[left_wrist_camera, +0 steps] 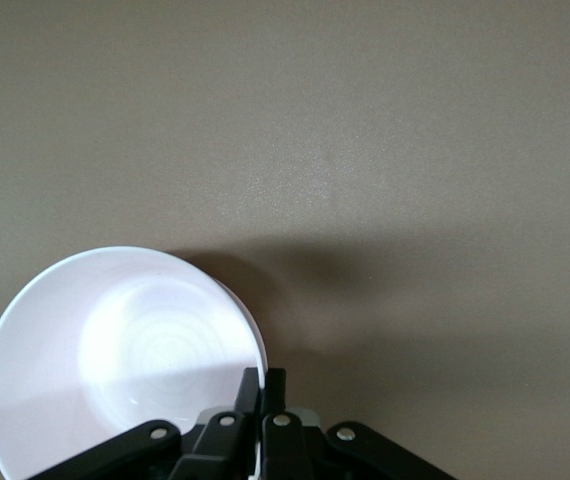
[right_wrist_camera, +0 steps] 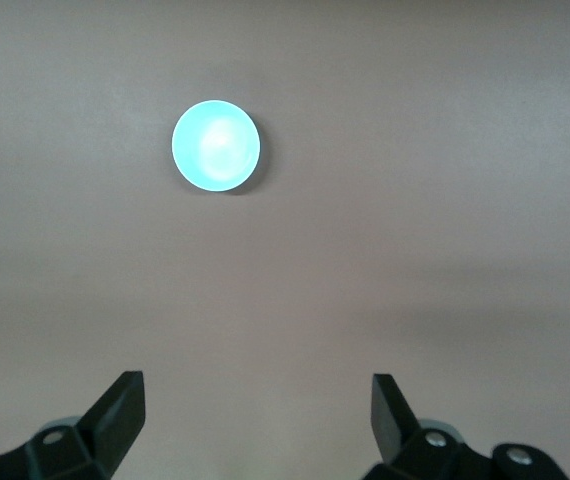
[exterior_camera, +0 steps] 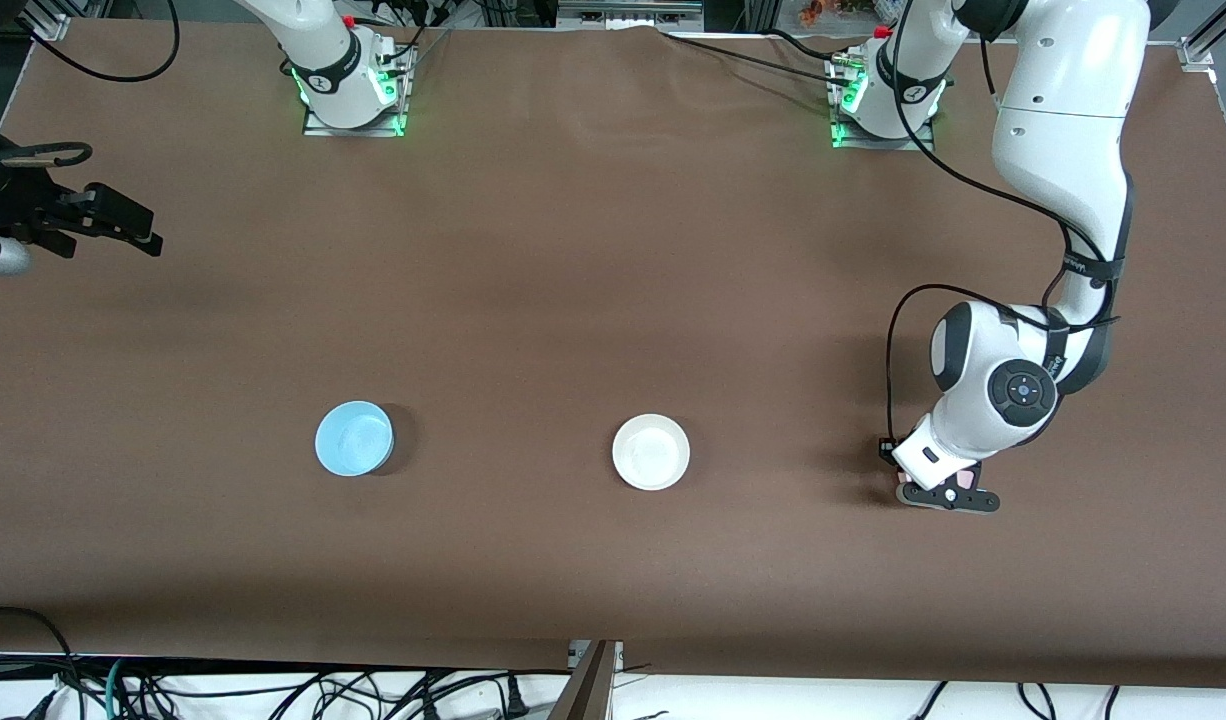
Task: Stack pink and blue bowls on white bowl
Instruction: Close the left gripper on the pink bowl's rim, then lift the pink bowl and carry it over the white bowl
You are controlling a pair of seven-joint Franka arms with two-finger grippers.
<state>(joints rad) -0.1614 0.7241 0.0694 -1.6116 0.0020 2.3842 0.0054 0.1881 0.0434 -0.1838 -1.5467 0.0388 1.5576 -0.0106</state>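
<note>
Pink bowl [left_wrist_camera: 115, 360] rim sits pinched in the left hand [left_wrist_camera: 262, 385].

Even overhead light, soft shadows, overexposed wrist views

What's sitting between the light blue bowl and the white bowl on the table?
Nothing: the front view shows only bare brown tabletop between the light blue plastic bowl and the round white plastic bowl.

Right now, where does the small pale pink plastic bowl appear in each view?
Front view: small pale pink plastic bowl, only a sliver showing under the left claw, toward the left arm's end of the table.
Left wrist view: large, low in the picture, its rim pinched by the shut claw.
Right wrist view: not in it.
Shared landmark: the brown table.
</note>
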